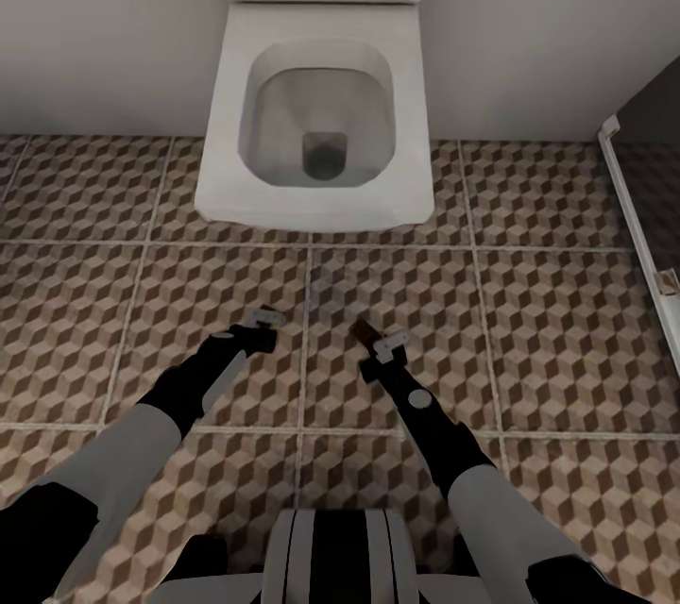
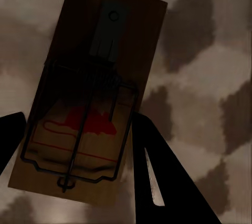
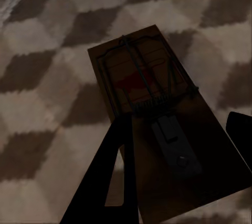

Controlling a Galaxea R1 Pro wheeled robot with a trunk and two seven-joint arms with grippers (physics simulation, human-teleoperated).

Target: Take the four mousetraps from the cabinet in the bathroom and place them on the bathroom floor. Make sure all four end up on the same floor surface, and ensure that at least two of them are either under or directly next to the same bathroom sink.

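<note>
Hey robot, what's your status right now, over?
Left gripper shut on one mousetrap. Right gripper shut on another mousetrap. Both over bathroom floor; toilet ahead.

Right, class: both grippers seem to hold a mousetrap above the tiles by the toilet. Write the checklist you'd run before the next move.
1. Left gripper shut on left mousetrap: ok.
2. Right gripper shut on right mousetrap: ok.
3. Patterned bathroom floor lies below both: ok.
4. Mousetraps already resting on tiles: not ok, held above.
5. Sink near this spot: cannot tell; the toilet stands ahead.
</note>
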